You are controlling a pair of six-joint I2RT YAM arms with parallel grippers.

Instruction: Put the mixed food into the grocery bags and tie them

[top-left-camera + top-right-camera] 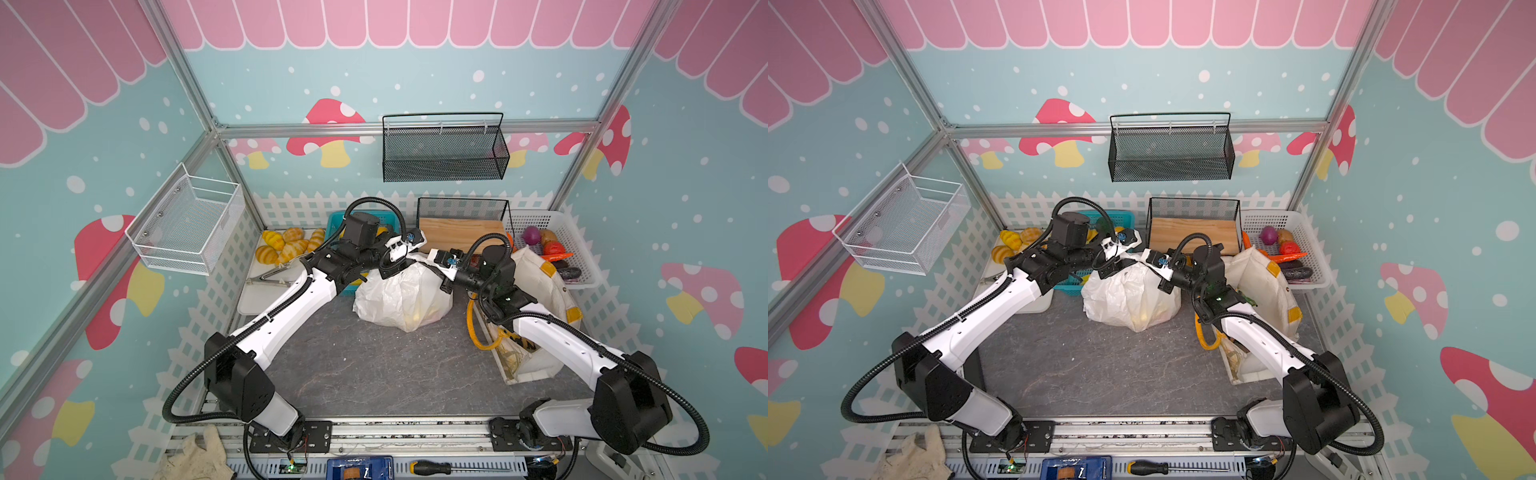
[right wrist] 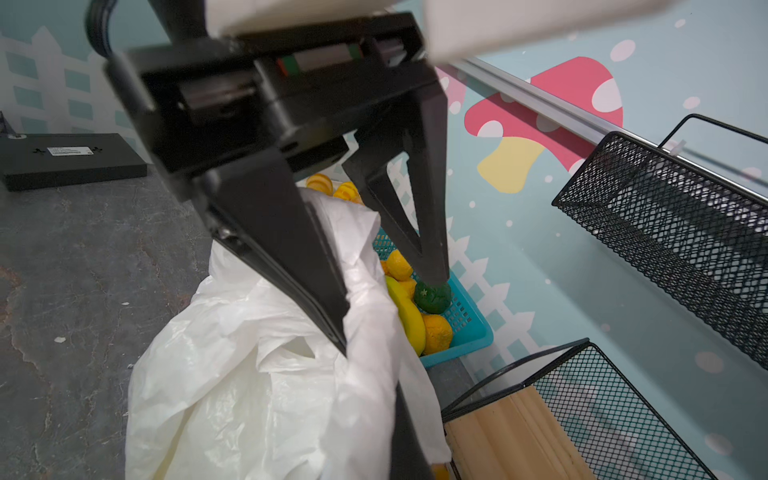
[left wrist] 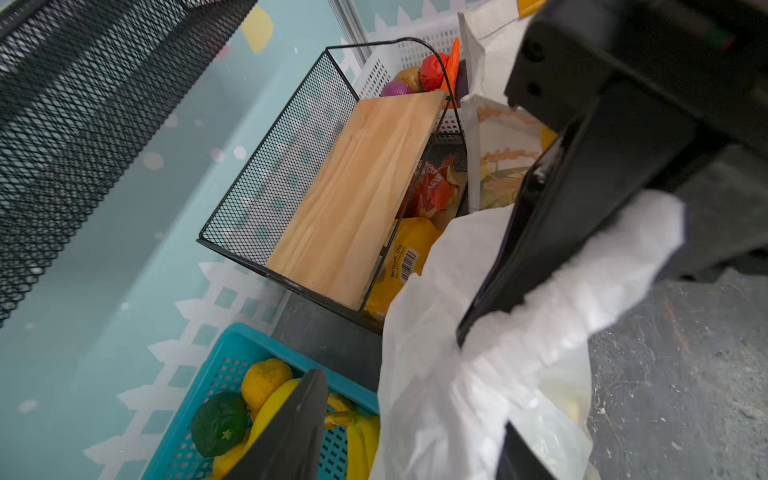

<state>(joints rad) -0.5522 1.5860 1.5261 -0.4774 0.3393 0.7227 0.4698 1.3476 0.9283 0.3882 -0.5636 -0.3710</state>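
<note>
**A:** What takes up most of the table?

**B:** No single thing. The canvas tote lies along the right edge, under the right arm, and a yellow handle curls out on its inner side.

**A:** And the plastic bag?

**B:** The plastic bag stands in the middle, nearer the back edge. It bulges, and yellowish shapes show through the thin skin. Its top is drawn up to where both claws meet.

**A:** What's behind it?

**B:** A teal basket at the back edge, left of the middle. It holds a banana, an orange and a round green fruit.

**A:** How do the claws stand?

**B:** The right claw is closed, pinching a gathered strip of the bag's top. The left claw has its fingers spread. Bag plastic lies loose between them and drapes against one finger.

**A:** Anything smaller?

**B:** A yellow packet with a barcode. It sits beneath the wooden board in the wire basket, just beside the bag.
</note>
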